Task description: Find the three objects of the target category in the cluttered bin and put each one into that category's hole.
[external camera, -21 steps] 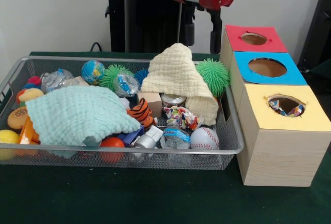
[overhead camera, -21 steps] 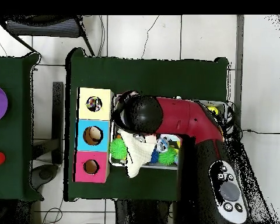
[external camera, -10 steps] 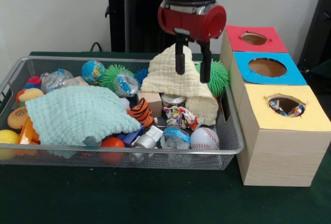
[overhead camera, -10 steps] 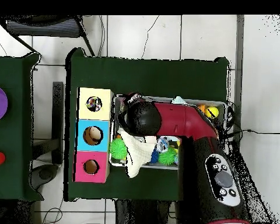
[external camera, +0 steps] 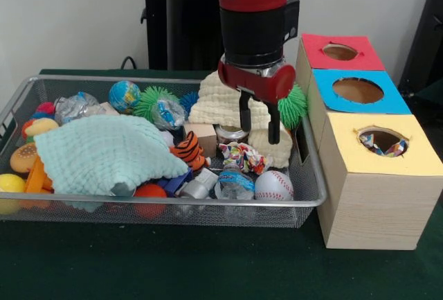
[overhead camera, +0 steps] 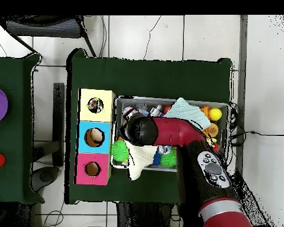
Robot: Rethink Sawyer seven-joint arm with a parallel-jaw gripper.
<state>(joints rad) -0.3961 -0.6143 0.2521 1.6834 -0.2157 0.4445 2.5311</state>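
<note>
**Pincer low over the cream cloth at the bin's right end**

Dark green felt covers the desk (external camera: 208,265), with a pale wall behind. A wire mesh bin (external camera: 304,199) sits on it, crowded with toys and cloths. Just beside the bin, at its 3 o'clock in the front view, stands a wooden sorting box (external camera: 367,203) with three holes in a row: a yellow-topped hole (external camera: 382,140) nearest the camera, with crumpled patterned wrapping visible inside, a blue-topped hole (external camera: 358,90) in the middle, and a red-topped hole (external camera: 340,52) farthest back.

The red and black arm (external camera: 252,9) comes down over the bin's right part. Its pincer (external camera: 259,120) is released, the two dark fingers (external camera: 244,113) spread apart and pointing down, their tips in front of a cream waffle cloth (external camera: 218,102) heaped in a peak. Whether they touch the cloth cannot be told. Below the tips lie a small metal tin (external camera: 230,134) and a crumpled colourful wrapper (external camera: 242,156).

At the pincer's 3 o'clock a green spiky ball (external camera: 296,106) peeks out behind the arm. Toward 7 o'clock lie a tiger toy (external camera: 188,150), a crushed plastic bottle (external camera: 234,182) and a baseball (external camera: 273,185) against the front wall. A mint-green cloth (external camera: 107,154) covers much of the left half, with a globe ball (external camera: 124,95) and a second green spiky ball (external camera: 149,99) behind it, and an orange ball (external camera: 149,192) in front.
</note>
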